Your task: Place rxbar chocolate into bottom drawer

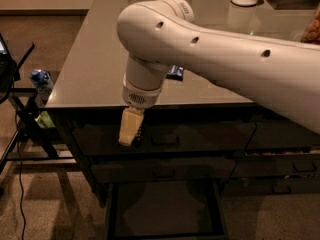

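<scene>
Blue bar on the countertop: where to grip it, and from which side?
Across its narrow width, from above: the blue bar lies flat on the countertop, part-hidden by the arm. The gripper hangs below the counter edge, over the open bottom drawer.
</scene>
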`<state>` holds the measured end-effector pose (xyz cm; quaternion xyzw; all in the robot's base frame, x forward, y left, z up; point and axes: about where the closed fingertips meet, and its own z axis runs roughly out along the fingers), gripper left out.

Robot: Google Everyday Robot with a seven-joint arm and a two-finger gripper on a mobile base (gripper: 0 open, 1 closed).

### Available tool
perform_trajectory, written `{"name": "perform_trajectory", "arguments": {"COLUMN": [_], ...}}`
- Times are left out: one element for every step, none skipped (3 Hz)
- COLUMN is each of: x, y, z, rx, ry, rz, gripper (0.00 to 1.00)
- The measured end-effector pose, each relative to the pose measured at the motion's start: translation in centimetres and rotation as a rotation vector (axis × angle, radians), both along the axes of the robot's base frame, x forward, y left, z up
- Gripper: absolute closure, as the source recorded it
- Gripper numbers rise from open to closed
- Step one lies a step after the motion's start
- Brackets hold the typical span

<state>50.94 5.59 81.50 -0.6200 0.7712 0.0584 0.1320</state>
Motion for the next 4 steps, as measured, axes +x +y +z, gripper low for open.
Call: {"name": "perform_trajectory", "arguments": {"x": [-1.5, -3.9, -5.8, -5.8], "y": [-1.3, -3.6, -5.8, -5.8], "z": [-2.5, -6.2, -10.1, -10.1], "rx": [0.028, 0.063, 0.083, 0.083], "ry": [0.035, 0.088, 0.139, 0.139], "rz": [-0.057, -0.160, -0.254, -0.254], "gripper": [1.00, 1.00, 1.00, 1.00]}}
